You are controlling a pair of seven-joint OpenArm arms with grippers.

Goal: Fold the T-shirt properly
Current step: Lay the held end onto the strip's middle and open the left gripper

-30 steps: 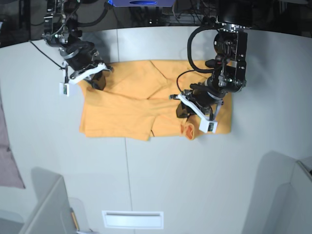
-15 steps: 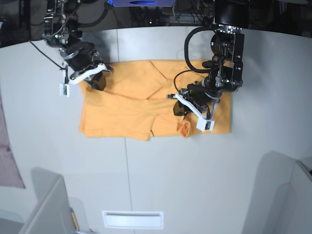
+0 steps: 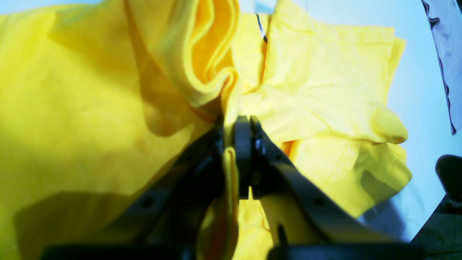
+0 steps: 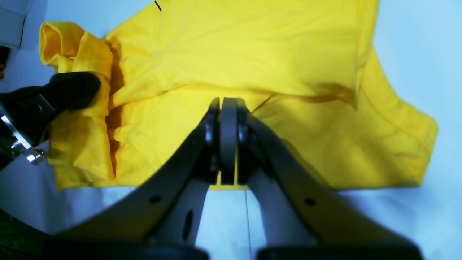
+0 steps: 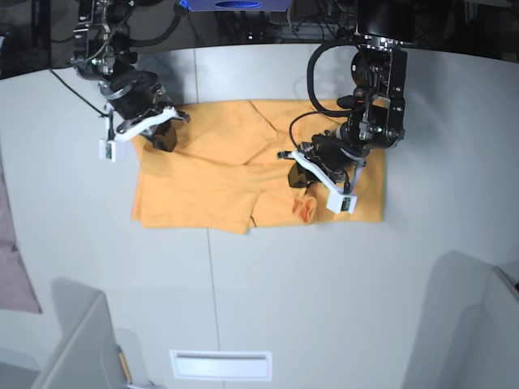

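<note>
Base view: one claw pinches T-shirt; left claw grips bunched fabric, right claw hovers empty over the corner. Lift evenly, avoid dragging folds.

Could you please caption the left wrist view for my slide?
Left gripper shut on a raised fold of the yellow T-shirt.

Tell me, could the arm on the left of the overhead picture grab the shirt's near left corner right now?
Probably yes. The right gripper is shut at the T-shirt's far left edge, empty above the cloth. The near left corner lies flat on the table, with nothing in between. It would have to open first.
</note>
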